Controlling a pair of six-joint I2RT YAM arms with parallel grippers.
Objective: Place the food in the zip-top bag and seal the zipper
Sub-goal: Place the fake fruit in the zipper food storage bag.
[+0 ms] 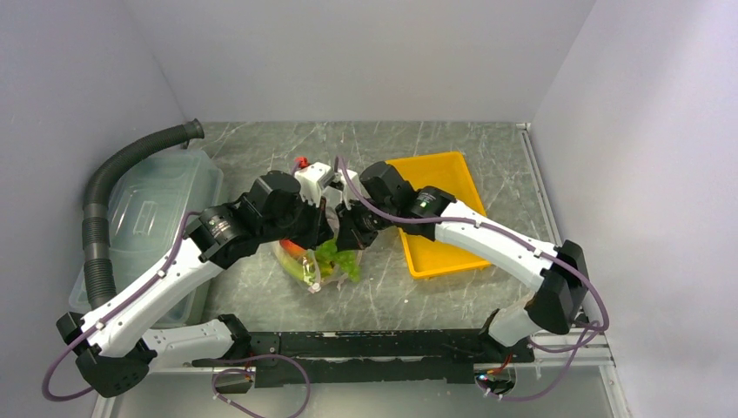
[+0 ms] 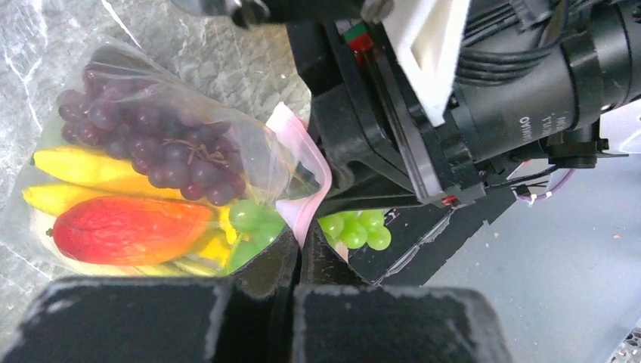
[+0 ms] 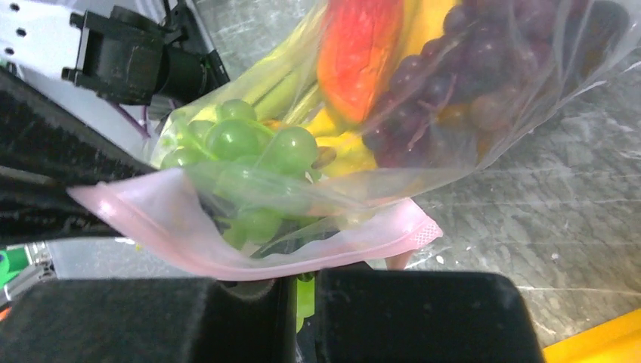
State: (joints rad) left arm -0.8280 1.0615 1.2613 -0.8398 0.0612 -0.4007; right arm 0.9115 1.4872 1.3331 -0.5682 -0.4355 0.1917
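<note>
Zip-top bag: middle of the bench, just left of the yellow tray, with its mouth end between the two end effectors.
Food: inside the bag; dark grapes, bananas, a red-orange fruit and green grapes show through the plastic.
Green grapes: bunched right at the mouth, against the pink strip.
Zipper: curved and buckled, not lying straight.
Left end effector: pressed together, pinching the zipper.
Right end effector: pressed together, pinching the green grapes at the bag's mouth.
Lidded bin: far left of the bench, beside a grey hose.
</note>
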